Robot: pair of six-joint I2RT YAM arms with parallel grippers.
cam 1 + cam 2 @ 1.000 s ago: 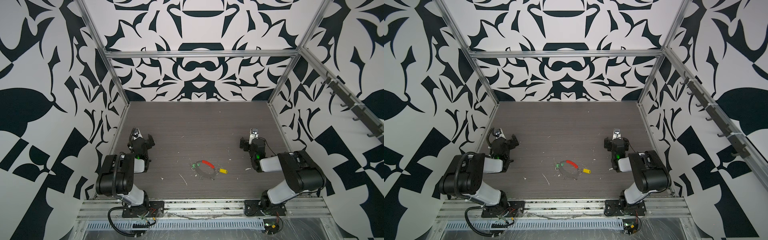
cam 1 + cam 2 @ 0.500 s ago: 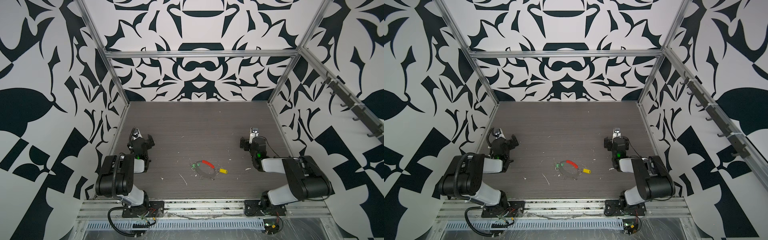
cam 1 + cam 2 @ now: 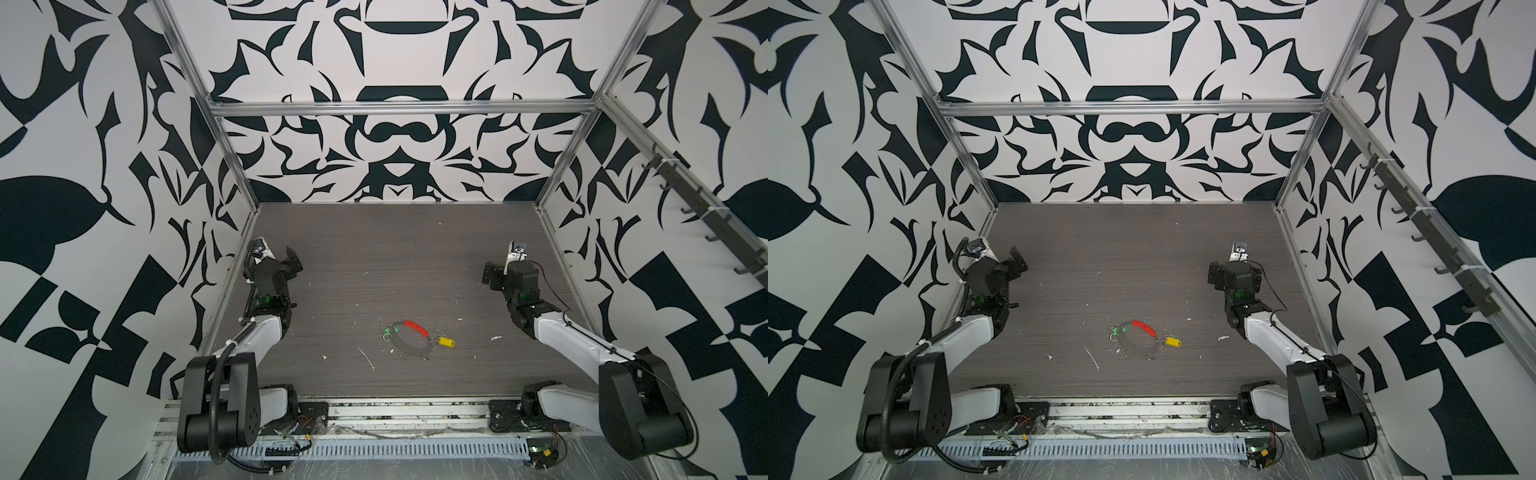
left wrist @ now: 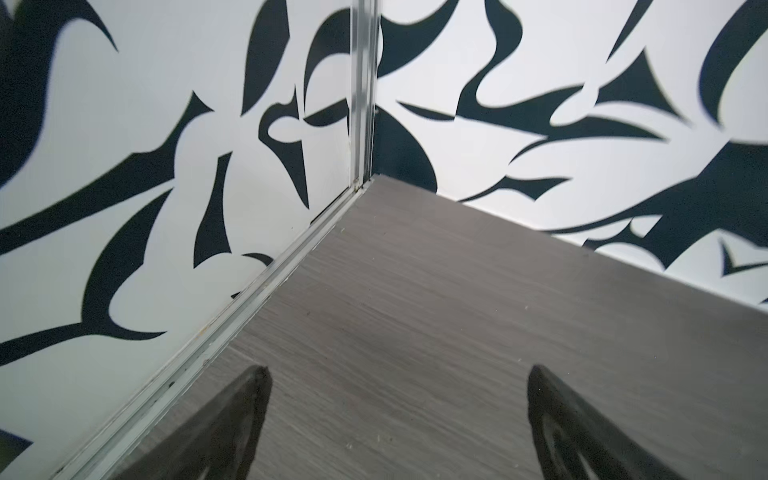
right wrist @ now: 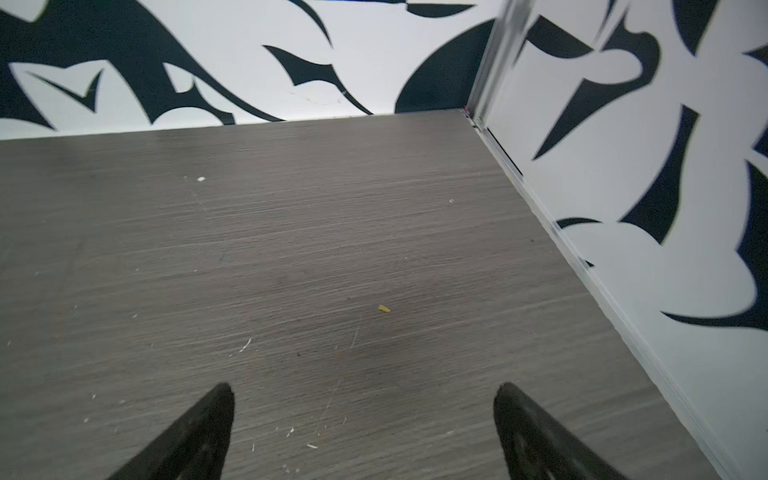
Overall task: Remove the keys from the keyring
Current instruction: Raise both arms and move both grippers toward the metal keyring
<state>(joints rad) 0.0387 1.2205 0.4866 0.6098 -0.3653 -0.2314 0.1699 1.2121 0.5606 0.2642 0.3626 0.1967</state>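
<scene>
keyring [image 3: 415, 327] with yellow key [image 3: 445, 342] and green key [image 3: 390, 331] on table [image 3: 374, 257]

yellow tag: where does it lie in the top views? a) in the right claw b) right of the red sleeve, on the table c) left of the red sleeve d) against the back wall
b: the yellow tag lies on the table just right of the red sleeve.
</scene>
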